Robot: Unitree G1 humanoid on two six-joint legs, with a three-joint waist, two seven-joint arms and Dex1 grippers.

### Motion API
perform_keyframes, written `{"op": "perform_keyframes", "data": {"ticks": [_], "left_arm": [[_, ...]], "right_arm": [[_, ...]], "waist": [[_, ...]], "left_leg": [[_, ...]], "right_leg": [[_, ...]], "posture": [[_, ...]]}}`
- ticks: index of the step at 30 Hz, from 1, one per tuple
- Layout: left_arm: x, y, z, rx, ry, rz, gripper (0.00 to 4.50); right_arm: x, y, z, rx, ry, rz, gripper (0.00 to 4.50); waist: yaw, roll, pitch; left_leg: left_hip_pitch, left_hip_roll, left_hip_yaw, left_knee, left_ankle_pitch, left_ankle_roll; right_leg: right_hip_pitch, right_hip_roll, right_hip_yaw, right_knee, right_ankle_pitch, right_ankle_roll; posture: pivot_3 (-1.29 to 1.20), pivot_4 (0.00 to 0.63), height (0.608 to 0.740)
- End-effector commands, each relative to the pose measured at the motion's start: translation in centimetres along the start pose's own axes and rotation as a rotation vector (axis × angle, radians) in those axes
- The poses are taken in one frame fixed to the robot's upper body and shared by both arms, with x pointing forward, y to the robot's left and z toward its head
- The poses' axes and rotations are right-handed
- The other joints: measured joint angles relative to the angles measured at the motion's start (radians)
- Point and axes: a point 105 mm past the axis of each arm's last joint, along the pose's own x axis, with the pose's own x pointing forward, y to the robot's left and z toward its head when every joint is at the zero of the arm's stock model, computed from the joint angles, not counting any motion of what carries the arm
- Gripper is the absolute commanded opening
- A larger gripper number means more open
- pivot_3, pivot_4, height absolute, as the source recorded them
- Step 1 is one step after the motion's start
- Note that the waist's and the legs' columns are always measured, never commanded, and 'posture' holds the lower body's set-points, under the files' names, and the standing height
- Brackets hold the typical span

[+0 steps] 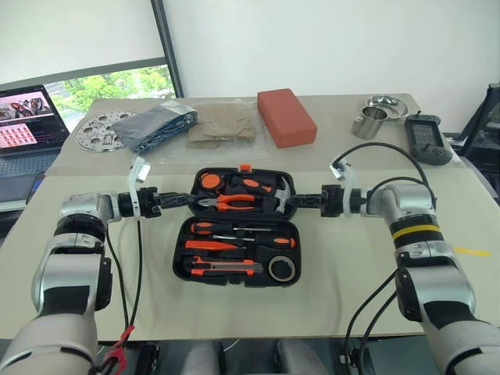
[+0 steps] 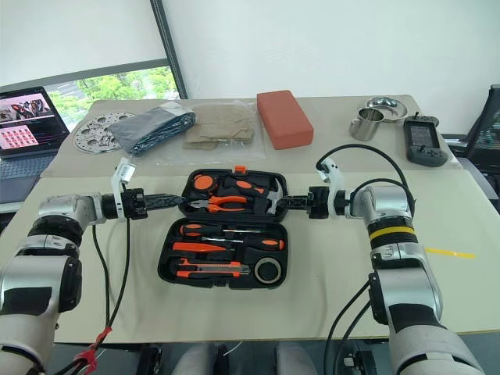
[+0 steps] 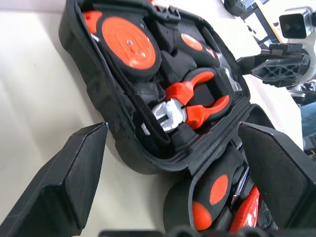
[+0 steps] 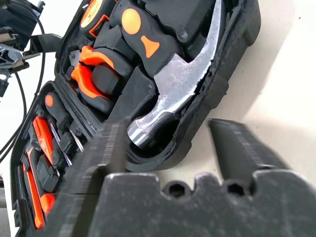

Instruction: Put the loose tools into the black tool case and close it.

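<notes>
A matt, moulded black plastic tool case [image 1: 234, 269] was seen between the two grippers. Beside the right gripper's black ridged plastic fingers [image 4: 237, 148], a polished steel-headed hammer [image 4: 173, 94] gleamed. Ahead of the left gripper's smooth matt black fingers [image 3: 64, 182], glossy orange-handled pliers [image 3: 190, 106] with bright metal jaws were noted.

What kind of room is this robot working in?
Probably an office or lab used for testing. There is a plain beige table by a window, an open laptop to one side, and a black tool case with assorted odds and ends laid out, like a metal cup.
</notes>
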Motion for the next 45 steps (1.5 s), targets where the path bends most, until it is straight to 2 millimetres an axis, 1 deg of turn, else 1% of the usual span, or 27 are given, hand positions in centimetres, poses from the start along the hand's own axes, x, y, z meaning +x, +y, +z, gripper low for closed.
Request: {"op": "perform_keyframes", "data": {"ticks": [1,4,5,13,19,22,27,31,32,33,36,41,45], "left_arm": [[0.0,-0.3,1.2,0.014,-0.041,-0.012,4.5],[0.0,-0.2,0.9,0.004,-0.045,-0.012,4.5],[0.1,-0.2,0.9,-0.001,-0.05,-0.012,4.5],[0.3,-0.1,1.0,-0.012,-0.063,0.0,4.5],[0.5,-0.2,0.8,-0.032,-0.066,-0.011,4.5],[0.4,-0.4,1.2,-0.039,-0.086,-0.029,3.78],[0.1,-0.4,1.5,-0.053,-0.104,-0.035,1.93],[0.3,-0.5,0.8,-0.063,-0.077,-0.053,0.45],[0.3,-0.6,0.7,-0.064,-0.073,-0.06,0.15],[0.4,-0.7,0.6,-0.068,-0.074,-0.066,0.02],[0.4,-0.6,0.8,-0.07,-0.093,-0.063,0.02],[1.0,-0.3,1.3,0.01,-0.121,-0.024,0.02],[1.8,-0.7,3.5,0.157,-0.213,0.003,0.02]], "right_arm": [[-0.1,0.7,1.7,-0.052,-0.042,0.015,1.39],[0.3,1.1,1.7,-0.054,-0.041,0.034,0.3],[0.5,1.3,1.7,-0.055,-0.043,0.038,0.05],[1.2,1.6,1.8,-0.065,-0.045,0.053,0.05],[1.3,1.6,1.7,-0.073,-0.052,0.061,0.05],[1.2,1.6,1.7,-0.079,-0.054,0.059,0.0],[1.1,1.5,1.7,-0.09,-0.055,0.059,0.0],[1.0,1.5,1.8,-0.104,-0.057,0.061,0.0],[1.0,1.5,1.9,-0.111,-0.059,0.061,0.0],[0.9,1.5,2.0,-0.118,-0.062,0.061,0.0],[0.7,1.2,2.5,-0.138,-0.085,0.053,0.0],[0.3,0.6,4.5,-0.225,-0.187,0.019,0.0],[-0.3,0.2,6.4,-0.311,-0.282,-0.024,0.0]], "waist": [[-0.001,0.0,0.0],[-0.004,0.0,0.0],[-0.007,0.0,0.0],[-0.017,0.0,0.0],[-0.021,0.0,0.0],[-0.022,0.0,0.0],[-0.021,0.0,0.0],[-0.018,0.0,0.0],[-0.017,0.0,0.0],[-0.017,0.0,0.0],[-0.012,0.0,0.0],[-0.006,0.0,0.0],[-0.001,0.0,0.0]], "left_leg": [[0.0,0.0,0.0,0.0,0.0,0.0],[0.0,0.0,0.0,0.0,0.0,0.0],[0.0,0.0,0.0,0.0,0.0,0.0],[0.001,0.001,-0.001,0.0,0.0,0.0],[0.001,0.001,-0.001,0.0,0.001,-0.001],[0.001,0.001,-0.001,0.0,0.001,-0.001],[-0.001,0.0,-0.002,0.0,0.001,-0.001],[-0.001,0.0,-0.002,0.0,0.001,-0.001],[-0.001,0.0,-0.002,0.0,0.001,-0.001],[-0.001,0.0,-0.002,0.0,0.001,-0.001],[-0.001,0.0,-0.002,0.0,0.001,-0.001],[-0.001,0.0,-0.002,0.0,0.001,-0.001],[-0.001,0.0,-0.001,0.0,0.002,-0.003]], "right_leg": [[0.0,0.0,0.0,0.0,0.0,0.0],[0.0,0.0,0.0,0.0,0.0,0.0],[0.0,0.0,0.0,0.0,0.0,0.0],[0.0,0.001,0.0,0.001,0.0,0.0],[0.0,0.001,0.0,0.001,0.0,0.0],[0.0,0.001,0.0,0.001,0.0,0.0],[0.0,0.001,0.0,0.001,0.0,0.0],[0.0,0.001,0.0,0.001,0.0,0.0],[0.0,0.001,0.0,0.001,0.0,0.0],[0.0,0.001,0.0,0.001,0.0,0.0],[0.0,0.001,0.0,0.001,0.0,0.0],[0.0,0.001,0.0,0.001,0.0,0.0],[0.0,0.0,0.0,0.001,0.0,0.0]], "posture": [[0.0,0.15,0.74],[0.0,0.15,0.74],[0.0,0.15,0.74],[0.0,0.15,0.74],[0.0,0.15,0.74],[0.0,0.15,0.74],[0.0,0.15,0.74],[0.0,0.15,0.74],[0.0,0.15,0.74],[0.0,0.15,0.74],[0.0,0.15,0.74],[0.0,0.15,0.74],[0.0,0.15,0.74]]}}
